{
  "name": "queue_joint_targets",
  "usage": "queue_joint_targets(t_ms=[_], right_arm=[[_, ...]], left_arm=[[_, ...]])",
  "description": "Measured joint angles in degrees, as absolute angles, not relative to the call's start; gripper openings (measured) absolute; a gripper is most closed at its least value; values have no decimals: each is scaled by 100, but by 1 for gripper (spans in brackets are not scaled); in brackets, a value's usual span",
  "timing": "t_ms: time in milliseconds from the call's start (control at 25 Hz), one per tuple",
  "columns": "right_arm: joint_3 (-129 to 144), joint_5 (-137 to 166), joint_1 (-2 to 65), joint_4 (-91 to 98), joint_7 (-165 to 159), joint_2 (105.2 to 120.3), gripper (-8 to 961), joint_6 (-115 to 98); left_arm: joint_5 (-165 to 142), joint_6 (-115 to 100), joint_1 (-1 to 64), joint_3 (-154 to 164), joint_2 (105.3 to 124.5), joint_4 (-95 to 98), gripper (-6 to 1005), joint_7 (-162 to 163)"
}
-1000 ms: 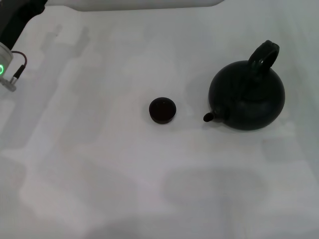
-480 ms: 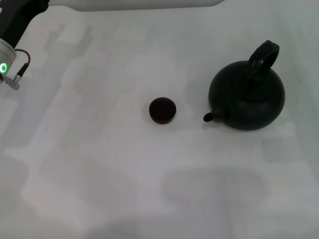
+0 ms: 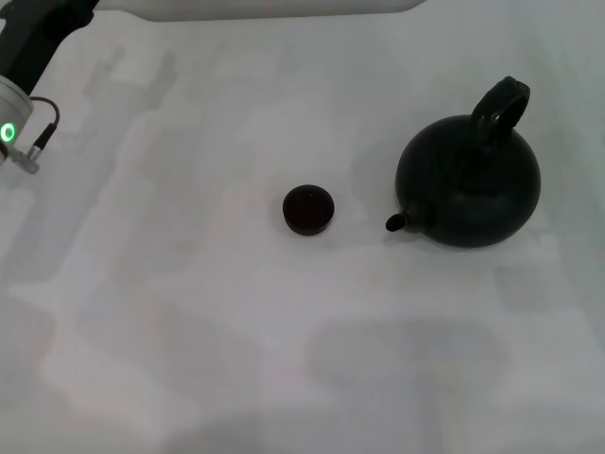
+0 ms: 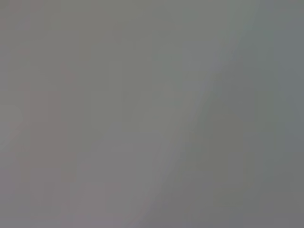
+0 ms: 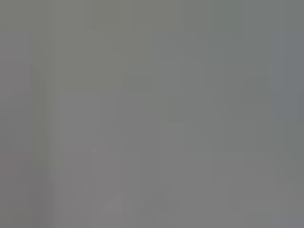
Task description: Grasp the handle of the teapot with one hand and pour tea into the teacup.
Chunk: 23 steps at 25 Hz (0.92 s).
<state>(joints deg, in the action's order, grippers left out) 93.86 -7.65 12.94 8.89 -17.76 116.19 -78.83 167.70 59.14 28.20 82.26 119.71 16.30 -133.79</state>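
Sitting right of frame centre, the teapot (image 3: 470, 183) was upright on the white table (image 3: 189, 312), handle (image 3: 500, 109) arched on top, spout aimed left at the teacup (image 3: 308, 209) nearby, not touching. Left arm (image 3: 26, 57) was at upper left edge; its jaws weren't visible, can't tell. Right gripper unseen.

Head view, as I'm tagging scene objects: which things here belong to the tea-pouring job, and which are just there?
Belongs to the job:
- large round matte black teapot
- its thick black arched hoop handle
- tiny round dark teacup, left of the spout

Just there:
- white table
- left arm at the far-left edge, well away from both; its gripper is out of view
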Motion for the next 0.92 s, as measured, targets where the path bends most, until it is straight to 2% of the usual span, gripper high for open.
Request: queue_joint_targets(t_ms=[920], right_arm=[[9395, -783, 1309, 897, -1779, 11619, 876, -7890]], left_arm=[[16769, 6021, 2819, 8226, 11971, 1624, 836, -13330]])
